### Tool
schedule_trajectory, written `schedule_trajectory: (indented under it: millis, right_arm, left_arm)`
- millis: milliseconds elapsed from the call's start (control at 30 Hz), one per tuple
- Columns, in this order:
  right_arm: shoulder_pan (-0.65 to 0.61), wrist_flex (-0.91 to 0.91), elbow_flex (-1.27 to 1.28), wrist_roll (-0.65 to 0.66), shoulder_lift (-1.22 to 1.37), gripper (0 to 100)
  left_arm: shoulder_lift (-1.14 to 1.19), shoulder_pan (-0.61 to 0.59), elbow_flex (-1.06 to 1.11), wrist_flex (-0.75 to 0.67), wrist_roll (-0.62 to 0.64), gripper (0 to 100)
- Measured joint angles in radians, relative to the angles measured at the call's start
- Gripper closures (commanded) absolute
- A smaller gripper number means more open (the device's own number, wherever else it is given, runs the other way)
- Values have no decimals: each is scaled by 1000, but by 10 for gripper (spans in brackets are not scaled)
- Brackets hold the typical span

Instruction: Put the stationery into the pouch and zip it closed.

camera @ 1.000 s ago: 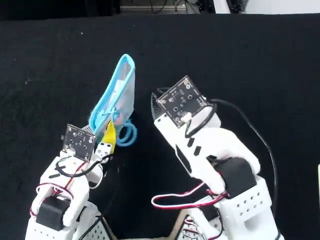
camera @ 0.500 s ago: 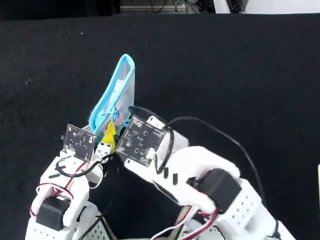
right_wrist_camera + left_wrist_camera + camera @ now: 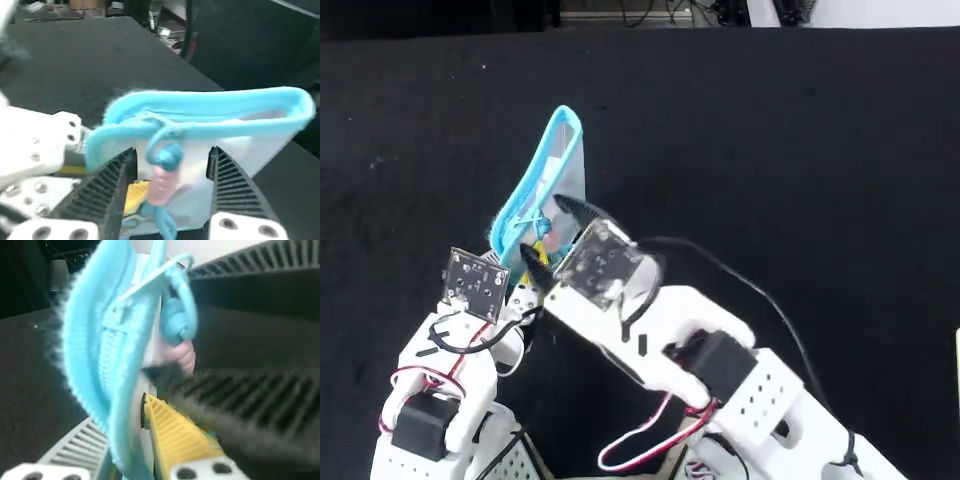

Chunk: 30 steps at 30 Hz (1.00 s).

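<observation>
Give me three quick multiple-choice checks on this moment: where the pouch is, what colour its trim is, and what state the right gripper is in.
1. Where is the pouch?
A) flat on the table, apart from both arms
B) held on edge by the left gripper
C) in a tray

2. Its trim is:
A) red
B) green
C) light blue

3. The right gripper is:
A) open, with a finger on either side of the zip pull
B) shut on a pen
C) shut on the zip pull

Answers:
1 B: the pouch's end sits between the left gripper's fingers.
2 C: both wrist views show a light blue edge.
3 A: the right wrist view shows a gap between each finger and the pull.
</observation>
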Motion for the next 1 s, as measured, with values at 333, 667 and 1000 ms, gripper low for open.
schedule_trajectory:
  millis: [333, 667, 1000]
  right_arm:
    - [21, -5, 107, -31, -219, 780]
    - [21, -233, 276, -31, -258, 780]
    - [5, -269, 279, -31, -258, 780]
  left_arm:
    - [0, 2, 3, 0, 0, 970]
    - [0, 2, 6, 0, 0, 970]
    - [0, 2, 6, 0, 0, 970]
